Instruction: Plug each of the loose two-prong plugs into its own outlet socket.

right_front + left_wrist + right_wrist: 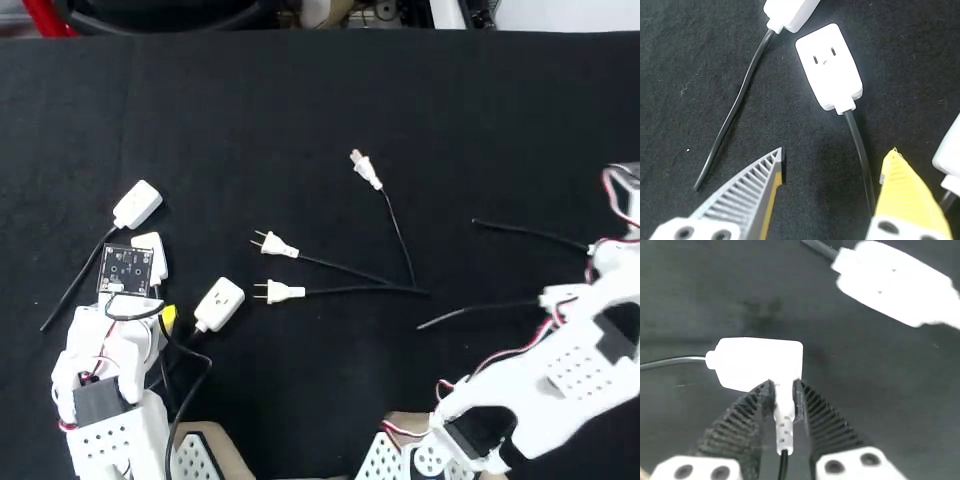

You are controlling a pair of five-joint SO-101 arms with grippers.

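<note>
On the black counter [300,90], three white sockets lie toward one side. The second socket [152,250] is partly under the camera board of the left arm [105,380]. The first socket [137,203] lies just beside the second socket, on its far side. The third socket [219,303] lies near the second socket, on the side toward the counter's middle.

Three loose two-prong plugs lie beyond the third socket from the second socket. The near plug [280,292] points its prongs at the third socket without touching it. The middle plug [275,244] is beside the near plug, and the far plug [365,168] is well apart from it. A second arm [570,370] is folded well apart from the second socket.

At the left wrist, the left end effector [837,152] is spread wide and grasps nothing. Its grey and yellow fingers lie either side of the second socket's black cable [860,150]. That socket [830,65] lies face up, just clear of the fingertips.

At the right wrist, the right end effector [783,389] is clamped on a gripped plug [783,427]. The plug's front meets a white socket body [757,362] and its prongs are hidden. I cannot tell which socket this is. A blurred white block [895,282] lies near it.
</note>
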